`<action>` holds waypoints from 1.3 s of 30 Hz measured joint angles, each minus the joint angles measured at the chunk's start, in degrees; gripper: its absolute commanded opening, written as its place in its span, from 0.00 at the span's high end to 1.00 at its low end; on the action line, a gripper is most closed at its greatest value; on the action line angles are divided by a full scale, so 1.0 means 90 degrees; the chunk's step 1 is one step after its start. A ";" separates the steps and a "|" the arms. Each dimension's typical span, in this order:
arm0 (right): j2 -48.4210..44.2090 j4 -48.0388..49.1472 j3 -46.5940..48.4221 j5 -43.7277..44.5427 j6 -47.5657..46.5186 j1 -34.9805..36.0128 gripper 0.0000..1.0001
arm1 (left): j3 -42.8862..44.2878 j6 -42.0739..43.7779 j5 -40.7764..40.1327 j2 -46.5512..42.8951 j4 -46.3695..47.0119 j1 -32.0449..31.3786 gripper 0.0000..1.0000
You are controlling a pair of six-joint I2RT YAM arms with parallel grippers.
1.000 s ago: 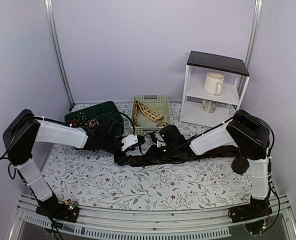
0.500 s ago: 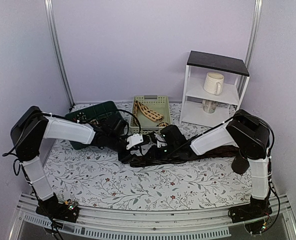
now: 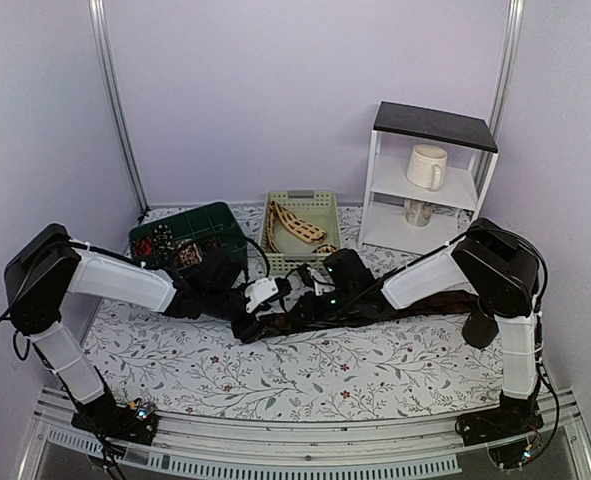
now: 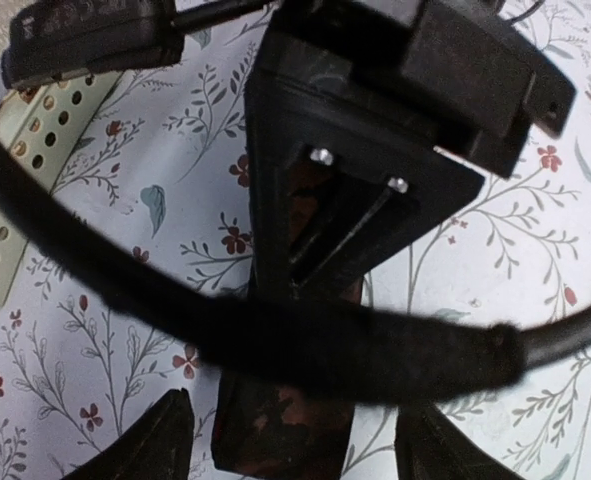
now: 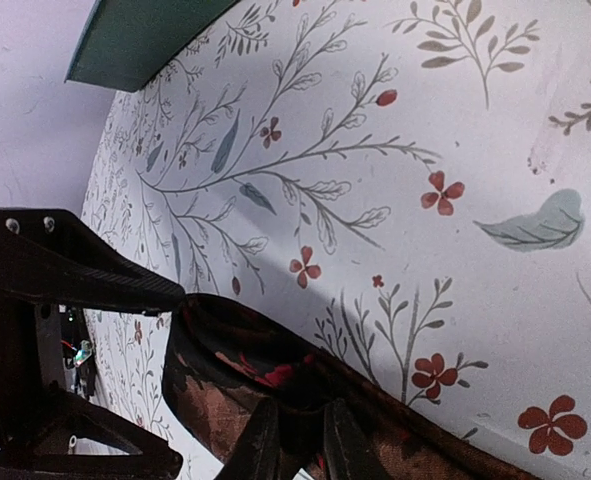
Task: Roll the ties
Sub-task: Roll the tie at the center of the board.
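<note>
Flower-printed bench [image 3: 375, 375] carrying two containers, a shelf unit and one tie.
The bench is covered by a white cloth printed with grey-green sprigs and small red flowers. Along its far edge stand a dark green bin [image 3: 180, 213] at the left, a pale green basket [image 3: 333, 220] with perforated walls just right of it, and a white shelf unit [image 3: 460, 186] with a black top at the far right. A dark tie [image 3: 280, 322] lies across the middle of the cloth, stretching from the centre toward the right edge.

Soft, even light fills the top view, with faint shadows. In the left wrist view a near cable [image 4: 355, 355] blurs.
</note>
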 measured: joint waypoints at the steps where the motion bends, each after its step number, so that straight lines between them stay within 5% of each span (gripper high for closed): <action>1: 0.0000 -0.0002 0.0000 -0.0024 -0.0032 -0.0002 0.83 | 0.0002 0.0041 -0.0010 0.0000 0.0053 0.0000 0.30; 15: 0.0007 -0.0012 0.0000 -0.0117 -0.0282 -0.0027 0.83 | 0.0304 0.0338 0.0287 0.0568 0.0138 0.0010 0.34; 23: 0.0007 -0.0061 0.0002 -0.0238 -0.0350 -0.0036 0.80 | 0.0313 0.0457 0.0410 0.0673 0.0141 0.0012 0.56; 30: 0.0007 -0.0092 0.0002 -0.0260 -0.0347 -0.0044 0.78 | 0.0362 0.0508 0.0352 0.0789 0.0148 0.0022 0.63; 39: 0.0007 -0.0092 0.0002 -0.0253 -0.0182 -0.0061 0.76 | 0.0410 0.0457 0.0117 0.0792 0.0148 0.0022 0.58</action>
